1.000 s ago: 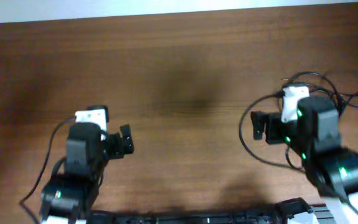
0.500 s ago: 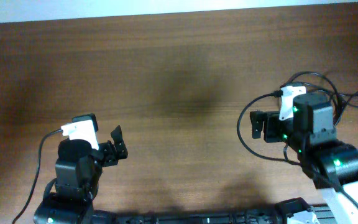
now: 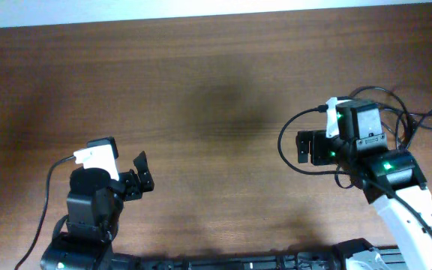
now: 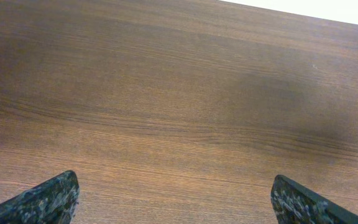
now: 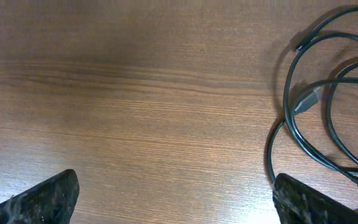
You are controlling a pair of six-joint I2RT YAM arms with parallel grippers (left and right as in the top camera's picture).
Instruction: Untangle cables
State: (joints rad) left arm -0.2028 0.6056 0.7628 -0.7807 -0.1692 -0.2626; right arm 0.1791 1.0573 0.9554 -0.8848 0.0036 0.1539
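The cables [image 3: 426, 115] are thin black cords lying looped on the wooden table at the far right, partly hidden behind my right arm. In the right wrist view the cables [image 5: 303, 134] curve in overlapping loops at the right side, with a small grey plug [image 5: 306, 99] and a second plug [image 5: 300, 43]. My right gripper [image 3: 306, 146] points left, open and empty, its right fingertip close beside one loop; it also shows in the right wrist view [image 5: 178, 202]. My left gripper [image 3: 141, 174] is open and empty at the front left, over bare wood in the left wrist view [image 4: 176, 202].
The brown wooden table [image 3: 201, 90] ends in a white strip along the far edge [image 3: 201, 9]. A thicker black wire of the right arm [image 3: 281, 146] loops out to the left of the right gripper. A similar wire [image 3: 49, 191] hangs by the left arm.
The left arm pulled back toward the front edge one second ago and has since stayed still. The right gripper has shifted a little to the left, and its arm wire loop moved with it.
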